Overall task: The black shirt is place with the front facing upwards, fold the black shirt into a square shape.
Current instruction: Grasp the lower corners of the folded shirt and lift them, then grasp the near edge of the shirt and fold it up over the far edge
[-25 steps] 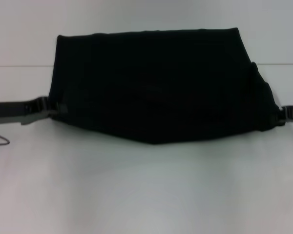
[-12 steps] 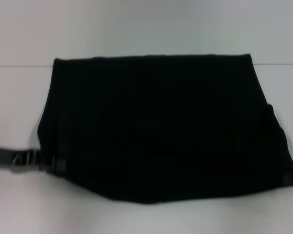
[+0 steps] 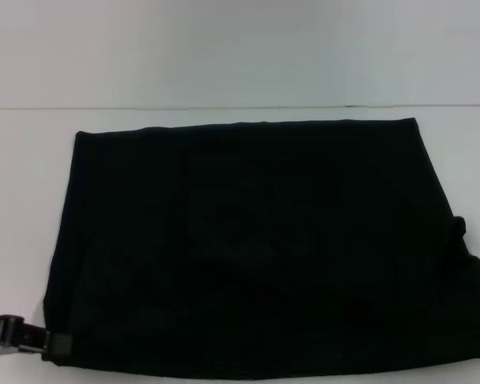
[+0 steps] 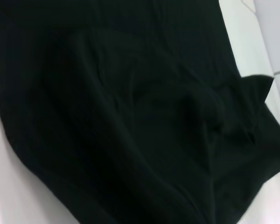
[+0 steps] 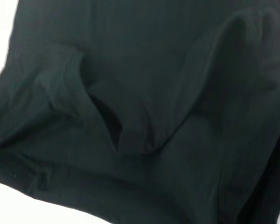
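1. Right now the black shirt (image 3: 256, 248) lies spread on the white table (image 3: 224, 64) as a wide dark panel; its far edge runs straight across and its near edge reaches the bottom of the head view.
2. No lettering or label shows on the cloth in any view.
3. At the shirt's near left corner sits the left gripper (image 3: 52, 344), touching the hem there. It looks clamped on the cloth.
4. Close up from the left wrist, the shirt (image 4: 130, 116) fills the view, rumpled into soft folds, with a strip of table at the edges.
5. Over on the other side the right gripper is not visible; the shirt's right edge runs out of the head view.
6. From the right wrist, the shirt (image 5: 154, 93) shows a deep pleat in the cloth.
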